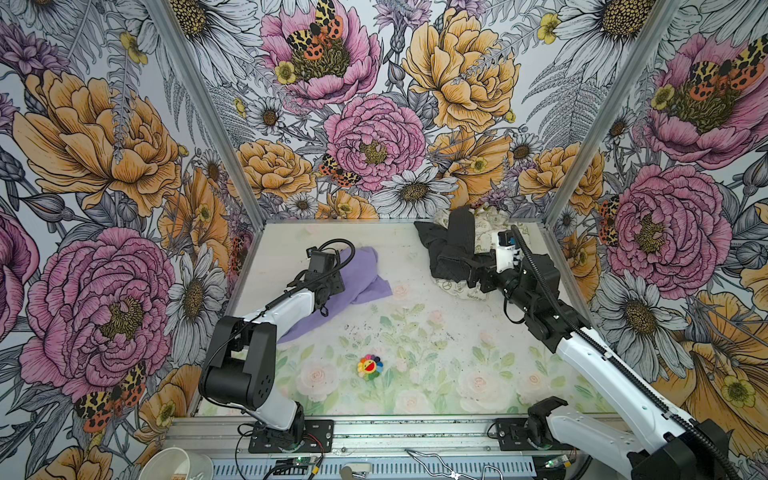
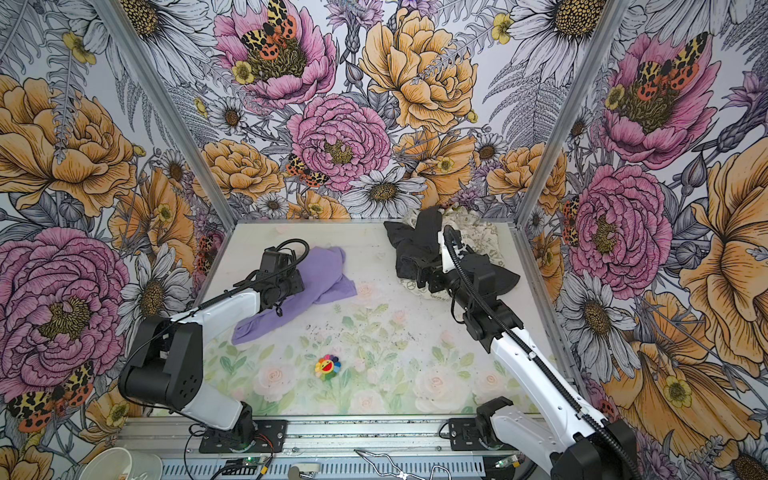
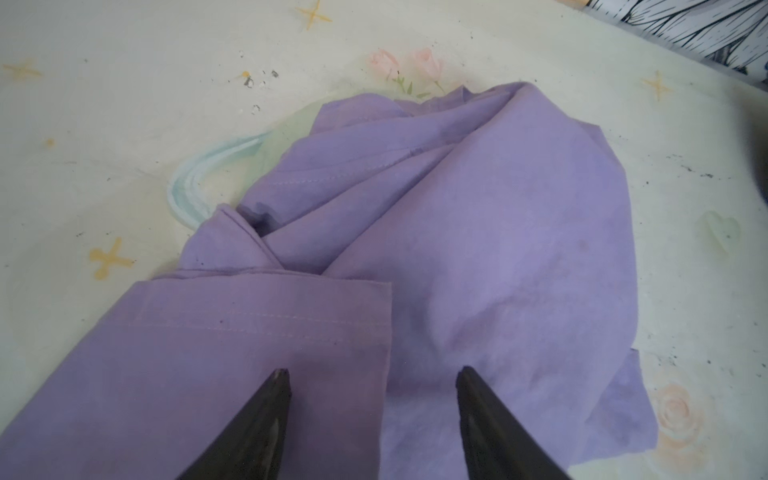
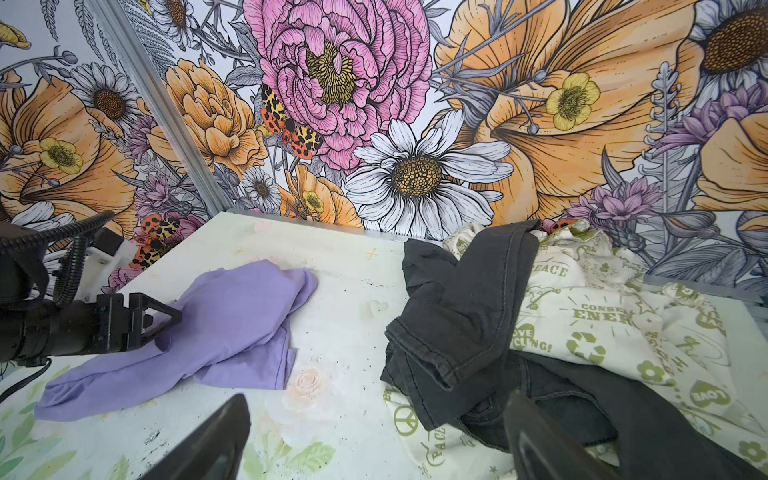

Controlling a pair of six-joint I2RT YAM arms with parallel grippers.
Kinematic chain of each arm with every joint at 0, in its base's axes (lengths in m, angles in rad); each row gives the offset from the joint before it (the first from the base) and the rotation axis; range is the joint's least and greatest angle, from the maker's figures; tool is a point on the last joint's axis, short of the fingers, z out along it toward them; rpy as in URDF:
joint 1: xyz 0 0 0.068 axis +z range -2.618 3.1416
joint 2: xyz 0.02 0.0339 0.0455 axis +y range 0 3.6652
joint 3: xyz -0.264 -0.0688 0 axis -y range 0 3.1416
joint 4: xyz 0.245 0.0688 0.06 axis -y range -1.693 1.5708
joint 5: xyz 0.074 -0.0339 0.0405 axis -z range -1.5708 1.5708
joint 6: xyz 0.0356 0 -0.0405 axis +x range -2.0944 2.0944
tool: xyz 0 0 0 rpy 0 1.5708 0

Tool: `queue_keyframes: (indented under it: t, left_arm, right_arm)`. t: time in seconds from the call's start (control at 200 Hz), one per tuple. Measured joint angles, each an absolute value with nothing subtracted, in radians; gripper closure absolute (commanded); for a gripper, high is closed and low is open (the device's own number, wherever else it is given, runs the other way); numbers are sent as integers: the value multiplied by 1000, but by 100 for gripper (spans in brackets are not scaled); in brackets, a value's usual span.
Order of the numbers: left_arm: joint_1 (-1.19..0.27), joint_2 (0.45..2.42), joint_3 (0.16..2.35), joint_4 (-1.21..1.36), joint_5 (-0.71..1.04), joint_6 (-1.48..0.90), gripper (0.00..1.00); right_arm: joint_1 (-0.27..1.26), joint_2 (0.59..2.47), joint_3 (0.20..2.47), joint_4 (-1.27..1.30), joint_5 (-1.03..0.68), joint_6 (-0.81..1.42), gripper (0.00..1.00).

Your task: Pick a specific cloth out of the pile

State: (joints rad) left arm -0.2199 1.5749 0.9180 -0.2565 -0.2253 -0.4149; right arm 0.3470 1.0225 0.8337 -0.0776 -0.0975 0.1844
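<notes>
The lavender cloth lies crumpled on the left half of the table, apart from the pile. In the left wrist view it covers the middle and lower part of the picture, with a stitched hem folded over. My left gripper is down on it, its fingers apart with the folded hem between them and no pinch visible. At the back right the pile holds a black garment on a cream printed cloth. My right gripper hovers open at the pile's near edge, holding nothing.
A small rainbow flower toy sits on the floral table mat near the front middle. Flowered walls close in the table on three sides. A white cup stands outside the front rail at the lower left.
</notes>
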Motion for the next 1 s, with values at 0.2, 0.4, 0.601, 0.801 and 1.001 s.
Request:
queue_keyframes:
  t: [0.2,0.4,0.601,0.801,1.001]
  left_arm:
    - [-220,1604,918,-258,-260,-411,69]
    - [-220,1607,918,-257,-299,-410,77]
    - [-221,1620,918,-257,-303,-403,69]
    - [-239,1620,918,-242,-303,-380,55]
    - [-262,1652,940,-242,-305,-363,59]
  right_arm:
    - [345,1024,834,-78,-97,181,4]
    - [345,1036,834,-78,-97,181,4]
    - [345,1037,834,-78,-97,181,4]
    - [345,1037,834,-78,-97,181,4]
    - [342,1036,833,-77,-97,181,4]
